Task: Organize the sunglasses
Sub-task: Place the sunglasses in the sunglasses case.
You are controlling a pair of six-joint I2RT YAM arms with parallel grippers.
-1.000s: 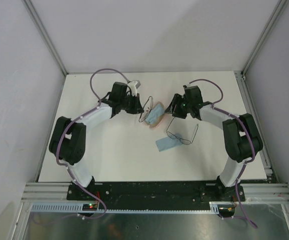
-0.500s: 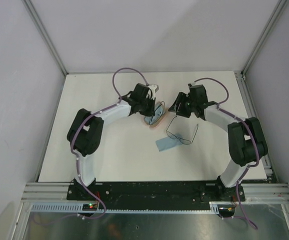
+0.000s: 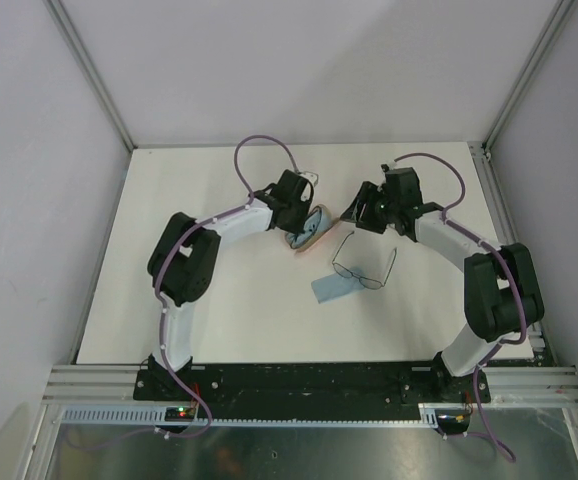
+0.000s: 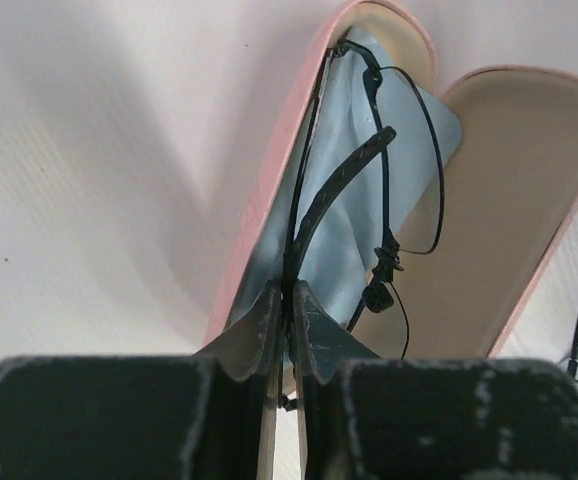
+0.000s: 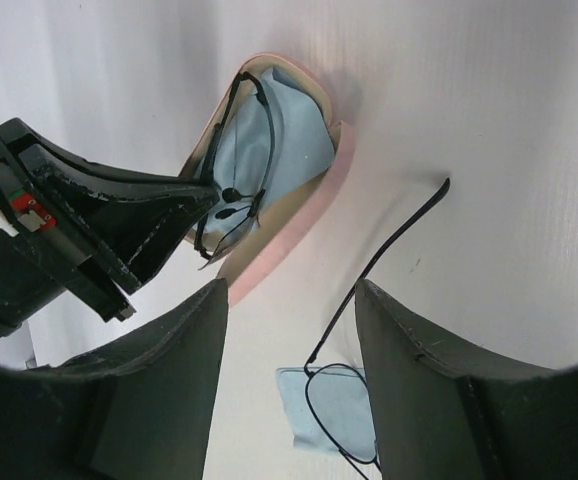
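left gripper (image 4: 289, 300) pinched tight on pair 1 (image 4: 339, 185) by its thin frame — lowers it into open pink case (image 4: 259, 210), onto blue liner cloth (image 4: 344, 250) | right gripper (image 5: 289, 300) spread, empty, beside case | pair 2 (image 3: 357, 275) unfolded on table, touching loose cloth (image 3: 331, 288) — likely next

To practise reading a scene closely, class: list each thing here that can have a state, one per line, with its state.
left tool, shut on the held sunglasses.
right tool, open, empty.
pink case, open.
held sunglasses, inside the open case.
cased cloth, lining the case under those sunglasses.
loose sunglasses, arms unfolded, ungripped.
loose cloth, flat, partly under the loose sunglasses.
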